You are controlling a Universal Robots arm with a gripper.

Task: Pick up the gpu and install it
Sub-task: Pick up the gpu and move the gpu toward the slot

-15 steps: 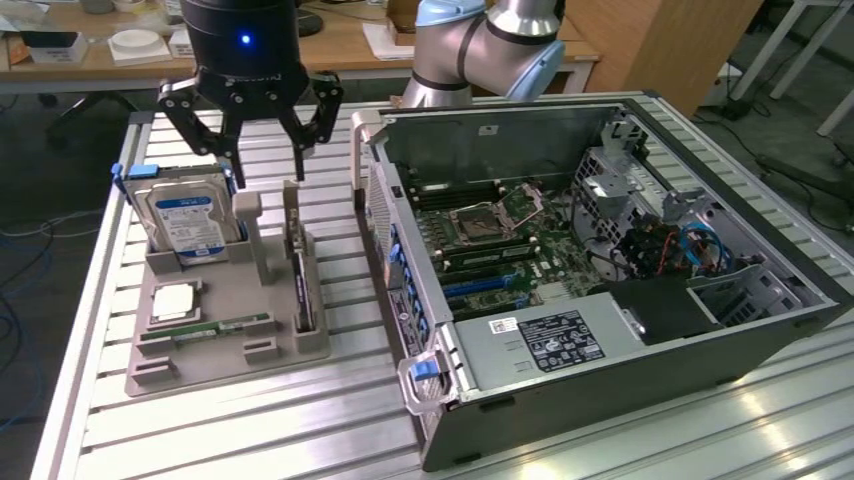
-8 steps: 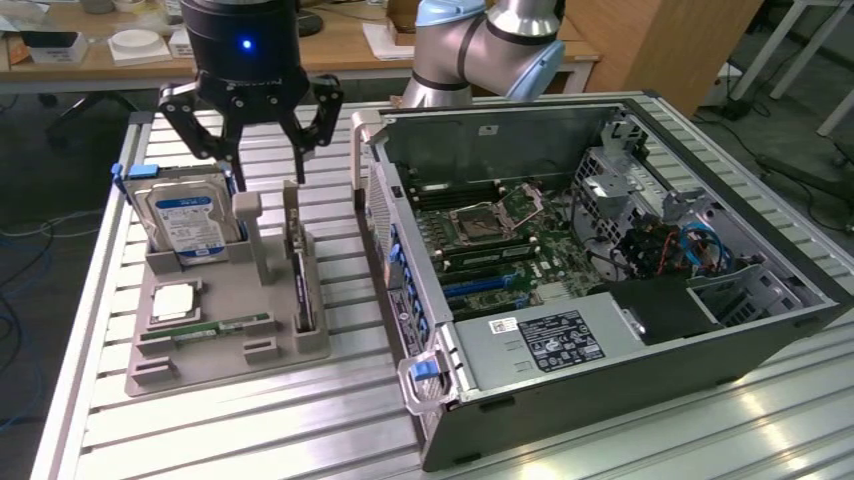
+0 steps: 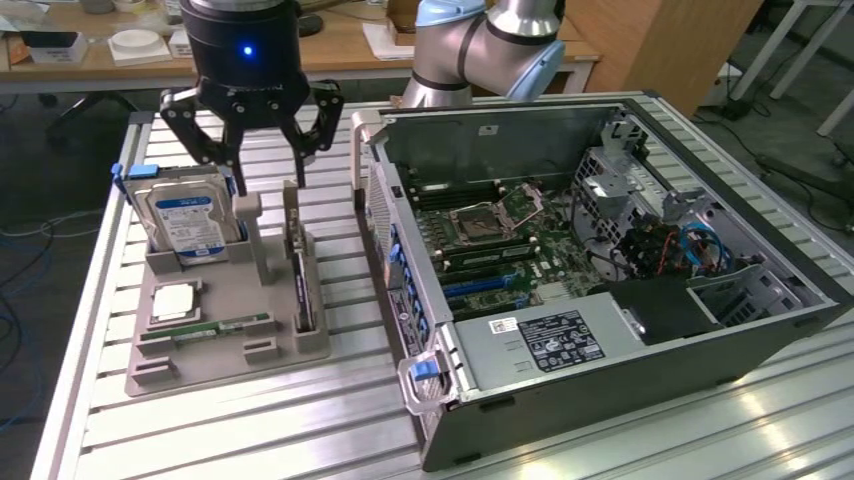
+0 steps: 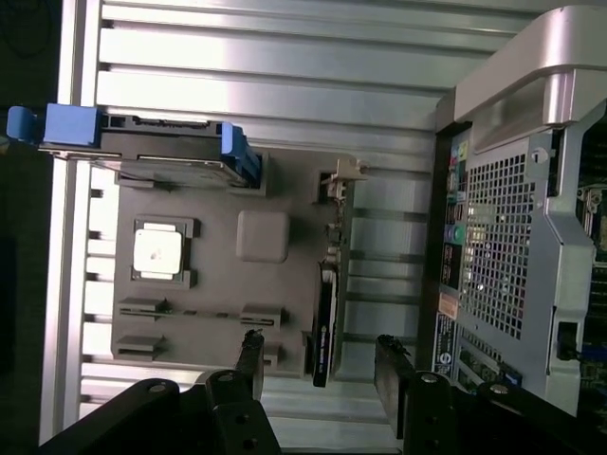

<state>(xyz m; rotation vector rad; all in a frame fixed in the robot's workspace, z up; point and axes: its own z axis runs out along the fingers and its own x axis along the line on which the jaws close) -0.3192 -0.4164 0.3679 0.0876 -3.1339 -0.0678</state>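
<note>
Now: open claw over the gpu

On the table, at the exterior view's left of the open computer case, a grey holder carries the gpu on edge, long axis running near to far. The claw, spread wide and empty, hangs above what seems its far end.

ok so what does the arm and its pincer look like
The arm is silver-grey tubing with pale blue joint caps. The pincer has a black cylindrical body with a small glowing blue light, and two black linkage fingers joined by visible pivot bolts.
</note>
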